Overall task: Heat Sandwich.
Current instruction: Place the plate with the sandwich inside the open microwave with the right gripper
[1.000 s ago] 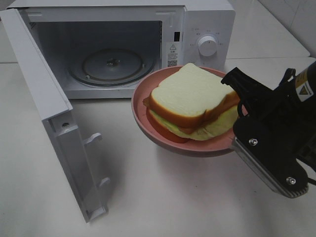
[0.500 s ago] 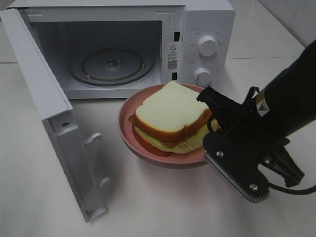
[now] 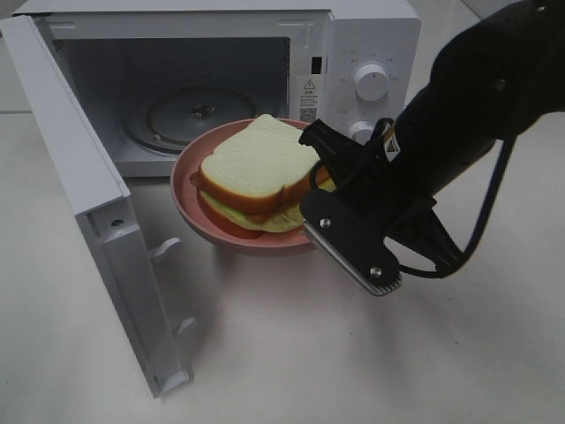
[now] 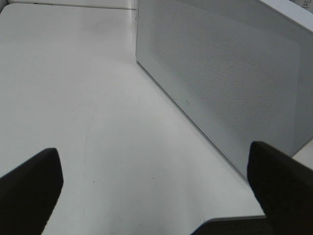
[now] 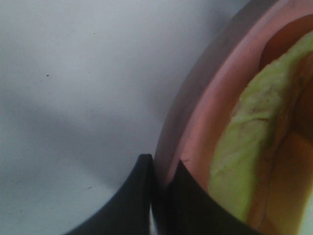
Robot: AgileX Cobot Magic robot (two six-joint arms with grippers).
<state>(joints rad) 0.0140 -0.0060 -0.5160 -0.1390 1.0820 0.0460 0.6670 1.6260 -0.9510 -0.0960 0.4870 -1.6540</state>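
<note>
The sandwich (image 3: 252,168), white bread with brown crust and red and pale green filling, lies on a round pink plate (image 3: 231,238). My right gripper (image 3: 320,177) is shut on the plate's right rim and holds it above the table, just in front of the open microwave (image 3: 371,44). The right wrist view shows both fingertips (image 5: 139,196) pinching the pink rim (image 5: 210,107), with the green filling (image 5: 242,166) beside them. My left gripper (image 4: 155,188) is open and empty beside the microwave's perforated wall (image 4: 220,73). It does not show in the high view.
The microwave door (image 3: 79,168) stands swung open to the left, its latch side toward the front. The glass turntable (image 3: 199,115) lies inside the cavity. Two knobs (image 3: 372,81) sit on the control panel. White tabletop (image 3: 265,353) stretches in front.
My right arm has carried the plate with the sandwich leftward and toward the microwave opening. The plate now overlaps the cavity's front edge. The door has not moved.
</note>
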